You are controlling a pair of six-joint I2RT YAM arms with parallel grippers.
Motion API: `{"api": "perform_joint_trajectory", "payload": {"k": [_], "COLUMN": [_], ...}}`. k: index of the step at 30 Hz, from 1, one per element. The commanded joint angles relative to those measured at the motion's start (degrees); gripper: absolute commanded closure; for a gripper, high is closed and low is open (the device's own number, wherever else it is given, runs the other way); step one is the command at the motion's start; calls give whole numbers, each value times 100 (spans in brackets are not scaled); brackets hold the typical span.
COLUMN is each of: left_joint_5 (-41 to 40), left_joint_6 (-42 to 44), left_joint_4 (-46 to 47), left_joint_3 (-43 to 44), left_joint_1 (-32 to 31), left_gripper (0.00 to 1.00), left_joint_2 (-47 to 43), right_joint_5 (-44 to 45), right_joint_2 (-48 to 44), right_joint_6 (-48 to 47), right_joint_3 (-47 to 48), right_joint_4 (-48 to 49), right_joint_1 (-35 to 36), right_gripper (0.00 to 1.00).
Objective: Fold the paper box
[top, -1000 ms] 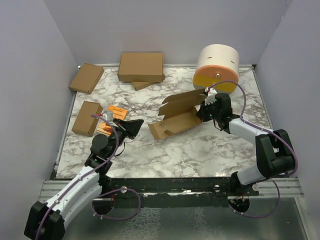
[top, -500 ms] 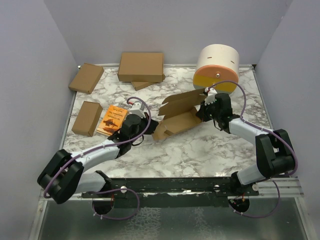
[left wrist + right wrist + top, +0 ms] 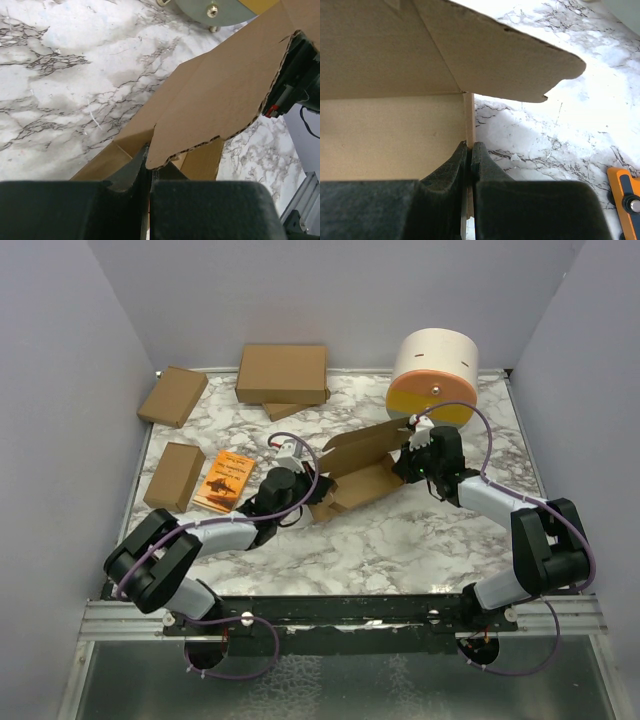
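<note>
The paper box lies mid-table, a half-formed brown carton with its long lid flap raised. My right gripper is shut on the box's right end wall; in the right wrist view the wall's edge runs down between the gripper. My left gripper is at the box's left end with jaws shut. In the left wrist view the gripper touches the lower corner of the notched flap, with no cardboard seen between the jaws.
A white and orange cylinder stands at the back right. An orange booklet lies left of the box. A larger brown carton and two small cartons sit at the back left.
My left arm has swung right from beside the orange booklet to the box's left end, and the box has stayed in place. The right gripper has kept its hold.
</note>
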Motion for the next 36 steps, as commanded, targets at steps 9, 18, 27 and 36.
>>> {"api": "perform_joint_trajectory", "payload": {"k": [9,18,27,36], "left_joint_5": [-896,-837,-255,173], "left_joint_6": [-457,97,127,-178], "left_joint_4": [1737,1554,-252,-903], "left_joint_3": [-11,-485,-907,-652], "left_joint_1": [-274,-311,-313,-596], "left_gripper": [100,97,96,100], "left_joint_2": [715,-48,-1781,-1459], "right_joint_5": [-175,-129,-157,-121], "right_joint_2": [-24,-62,-25,-17], "right_joint_6": [124,170,160,142], "right_joint_3": [-9,2,15,10], "right_joint_4": [113,111,105,119], "right_joint_1": [20,12,3,5], "right_gripper": [99,99,99,99]}}
